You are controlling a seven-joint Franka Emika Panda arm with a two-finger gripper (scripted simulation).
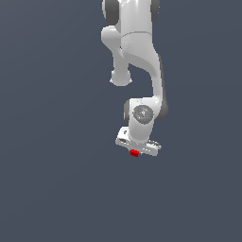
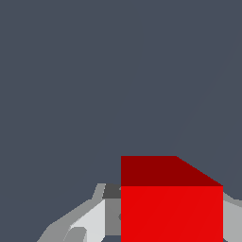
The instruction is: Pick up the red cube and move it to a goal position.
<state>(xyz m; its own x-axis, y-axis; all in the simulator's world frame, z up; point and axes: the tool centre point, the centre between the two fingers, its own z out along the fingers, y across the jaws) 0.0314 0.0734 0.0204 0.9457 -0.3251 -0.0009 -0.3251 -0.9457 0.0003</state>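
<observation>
Both renders are evenly and moderately lit against a uniform slate-grey background with no visible cast shadows. In the exterior view, the white arm shows soft shading, brighter on the side facing the frame's left, darker along its right edge. No glare, no blur, no edge distortion. Edges appear jagged at low resolution. In the wrist view, the red cube has one bright face and one darker face.

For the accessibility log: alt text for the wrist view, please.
A red cube fills the lower part of the frame, held between the grey fingers of the gripper. Everything else is a plain dark blue-grey background.
</observation>
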